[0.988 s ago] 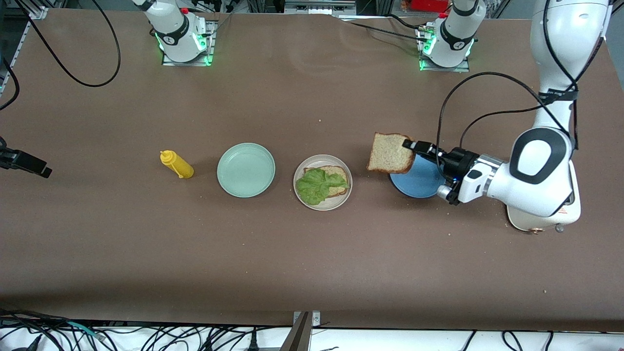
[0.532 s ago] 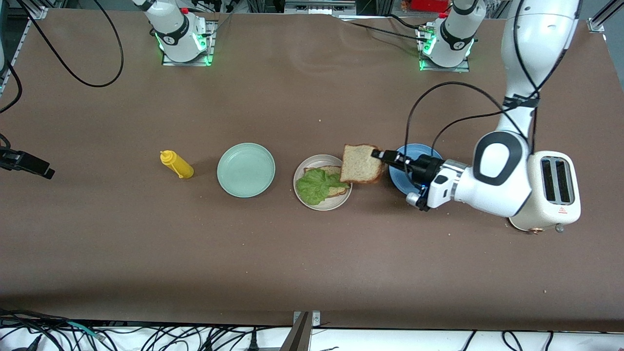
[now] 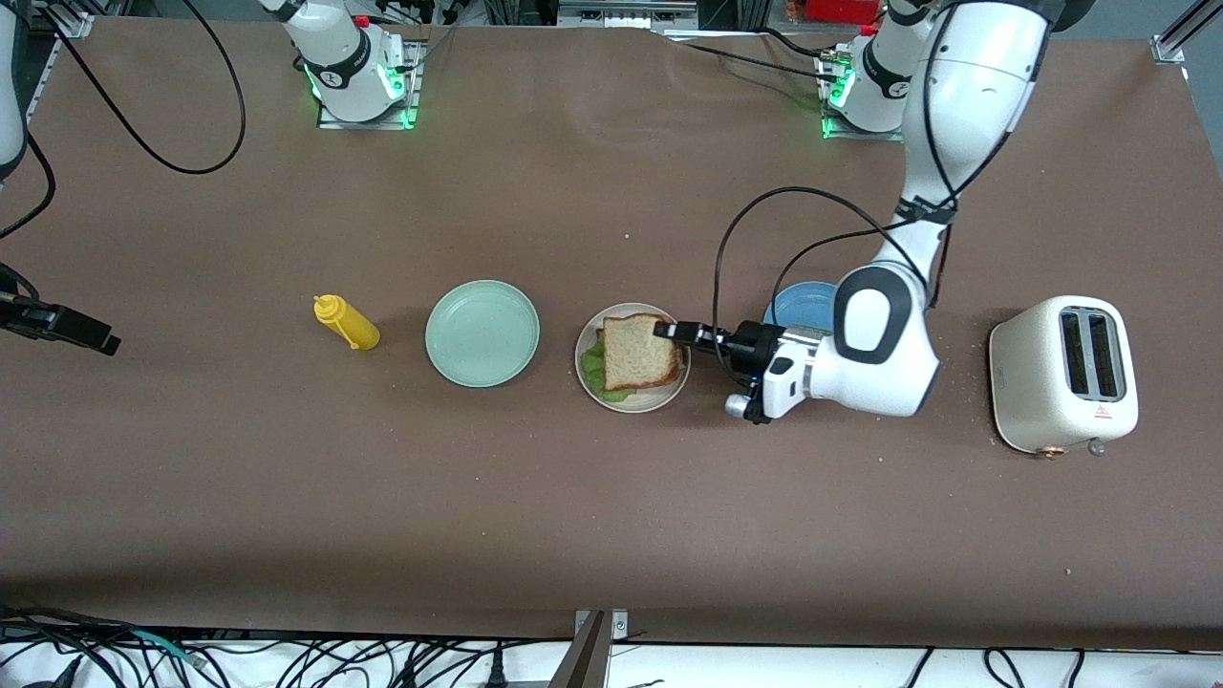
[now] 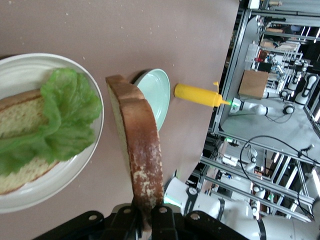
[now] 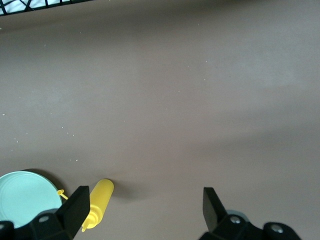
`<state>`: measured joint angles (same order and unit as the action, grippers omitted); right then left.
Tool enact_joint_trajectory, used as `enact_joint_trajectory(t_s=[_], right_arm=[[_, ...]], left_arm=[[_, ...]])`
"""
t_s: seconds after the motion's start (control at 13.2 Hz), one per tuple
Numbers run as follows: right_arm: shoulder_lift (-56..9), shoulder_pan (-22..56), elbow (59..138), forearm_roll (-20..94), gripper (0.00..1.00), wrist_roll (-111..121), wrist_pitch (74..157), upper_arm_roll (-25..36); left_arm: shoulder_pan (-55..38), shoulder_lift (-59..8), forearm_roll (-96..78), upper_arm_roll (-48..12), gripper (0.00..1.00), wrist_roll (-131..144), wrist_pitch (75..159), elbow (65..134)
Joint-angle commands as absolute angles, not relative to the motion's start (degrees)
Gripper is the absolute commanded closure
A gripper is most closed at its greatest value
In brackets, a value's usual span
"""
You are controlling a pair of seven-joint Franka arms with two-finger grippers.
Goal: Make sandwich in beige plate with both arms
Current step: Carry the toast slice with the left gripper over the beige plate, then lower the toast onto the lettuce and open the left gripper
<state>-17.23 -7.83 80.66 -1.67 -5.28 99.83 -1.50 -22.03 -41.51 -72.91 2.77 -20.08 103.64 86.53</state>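
The beige plate sits mid-table and holds a lower bread slice with a green lettuce leaf on it. My left gripper is shut on the crust of a second toasted bread slice and holds it just over the lettuce, covering most of it. In the left wrist view the held slice shows edge-on, clamped in my left gripper, with a gap to the lettuce and the plate. My right gripper waits open and empty at the right arm's end of the table.
A mint green plate lies beside the beige plate, and a yellow squeeze bottle lies beside that. A blue plate is partly hidden under the left arm. A white toaster stands at the left arm's end.
My left gripper has carried the bread slice from over the blue plate across to over the beige plate and lowered it above the lettuce. The right gripper has barely moved.
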Motion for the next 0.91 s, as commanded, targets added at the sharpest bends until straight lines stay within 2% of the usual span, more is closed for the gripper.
enact_joint_trajectory(t_s=[0.0,0.68,0.76,0.84], right_arm=[[-16.9,-7.6,81.0,-1.8,0.0,-5.1,99.8,-1.1],[-16.1,-7.7,80.9,-3.0,0.0,-5.3,99.6,0.1],[-16.1,-7.7,80.9,-3.1,0.0,-5.4,99.5,0.1],[-15.9,-7.6,80.9,-3.8,0.0,-5.3,99.3,0.1]], left_arm=[[-25.6,-43.3,-76.1,3.5,1.0,-22.3,108.0,86.2],[-25.8,-41.9,-73.5,3.5,1.0,-22.4,107.3,91.8],[-25.8,-42.0,-72.9,3.6,0.87,-22.3,107.3,91.8],[-25.9,-41.9,-71.6,3.6,0.43,-22.2,107.3,91.8]])
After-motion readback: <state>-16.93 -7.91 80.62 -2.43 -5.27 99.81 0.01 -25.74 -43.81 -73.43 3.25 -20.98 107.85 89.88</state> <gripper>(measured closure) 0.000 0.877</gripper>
